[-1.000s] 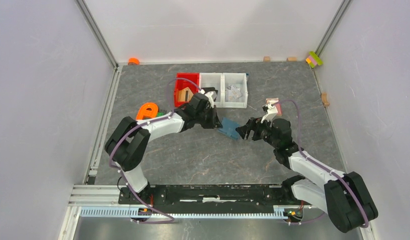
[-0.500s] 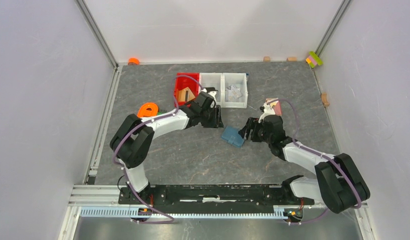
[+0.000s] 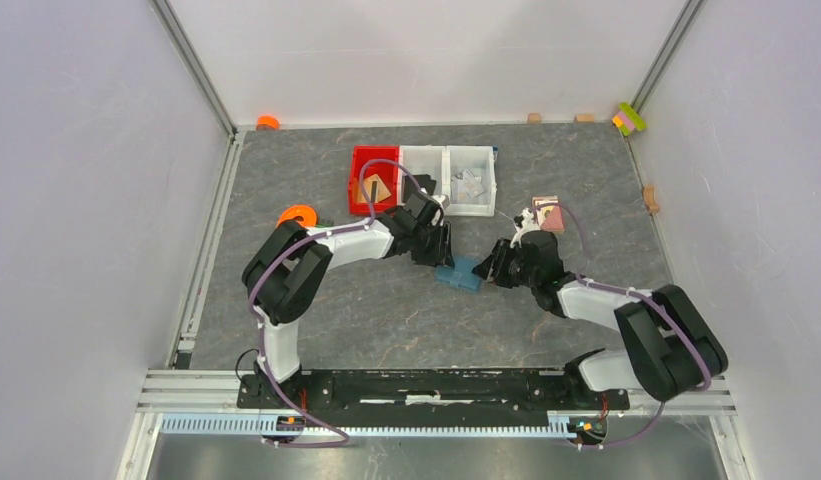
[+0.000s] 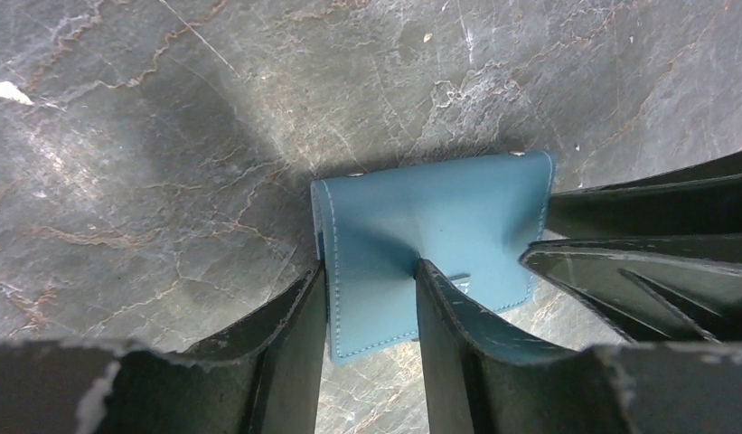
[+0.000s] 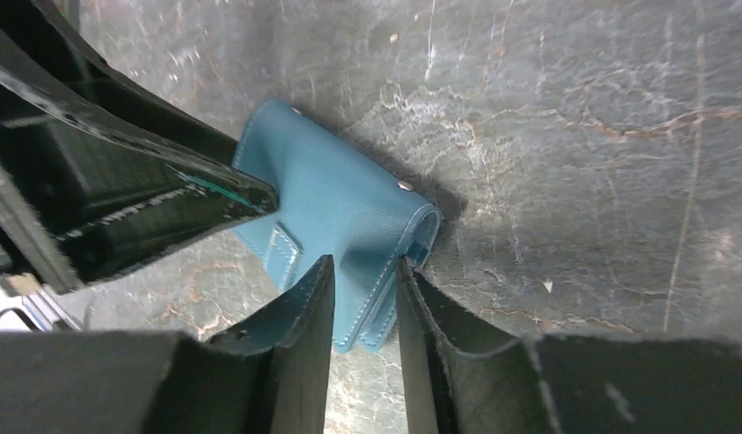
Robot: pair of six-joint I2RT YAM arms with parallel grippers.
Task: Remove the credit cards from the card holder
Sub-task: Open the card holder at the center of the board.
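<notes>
The card holder (image 3: 458, 274) is a steel-blue wallet lying folded and flat on the grey table, mid-table between both arms. My left gripper (image 3: 441, 255) stands over its left end, open. In the left wrist view one finger (image 4: 299, 334) sits just outside the card holder's (image 4: 439, 217) stitched edge and the other presses on its face. My right gripper (image 3: 483, 268) is closing on the other end. In the right wrist view its jaws stand apart at the card holder's folded edge. No credit cards show; they are hidden.
Behind the left arm stand a red bin (image 3: 358, 180) with a tan piece and two white bins (image 3: 448, 152), one with grey pieces. An orange ring (image 3: 298, 216) lies at the left, a pink-brown item (image 3: 548, 212) behind the right arm. Small blocks (image 3: 630, 118) line the walls.
The card holder went from between the grippers down onto the table. My left gripper opened and came back over it. My right gripper moved in and is closing on its folded end.
</notes>
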